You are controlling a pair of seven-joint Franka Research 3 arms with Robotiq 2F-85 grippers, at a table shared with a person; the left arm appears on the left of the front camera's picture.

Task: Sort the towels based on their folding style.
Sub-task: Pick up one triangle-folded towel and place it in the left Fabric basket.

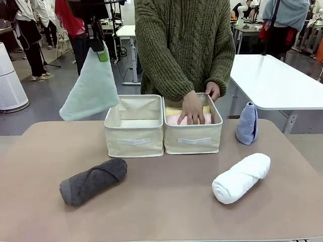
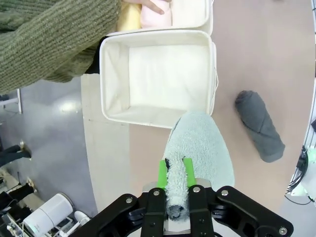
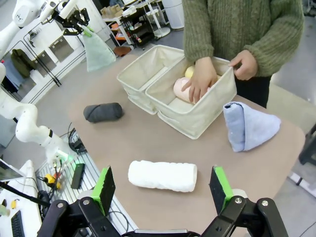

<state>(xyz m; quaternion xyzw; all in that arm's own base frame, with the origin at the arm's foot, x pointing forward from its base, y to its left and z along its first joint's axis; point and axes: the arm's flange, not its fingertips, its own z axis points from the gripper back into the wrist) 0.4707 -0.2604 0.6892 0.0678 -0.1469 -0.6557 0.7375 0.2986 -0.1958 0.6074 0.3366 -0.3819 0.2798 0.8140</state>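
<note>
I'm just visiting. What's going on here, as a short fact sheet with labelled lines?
Left gripper: shut on mint towel, raised left of left bin
Right gripper: open, aimed at white roll
Right bin: pink towel, yellow towel, person's hand on them
On table: dark grey roll, white roll, folded light blue towel

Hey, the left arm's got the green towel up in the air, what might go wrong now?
The left gripper pinches the mint towel by its top corner, so it might slip or unfold. It hangs outside the empty bin, so it might snag the rim going in. The person's hand rests in the neighbouring bin, close to that path.
</note>
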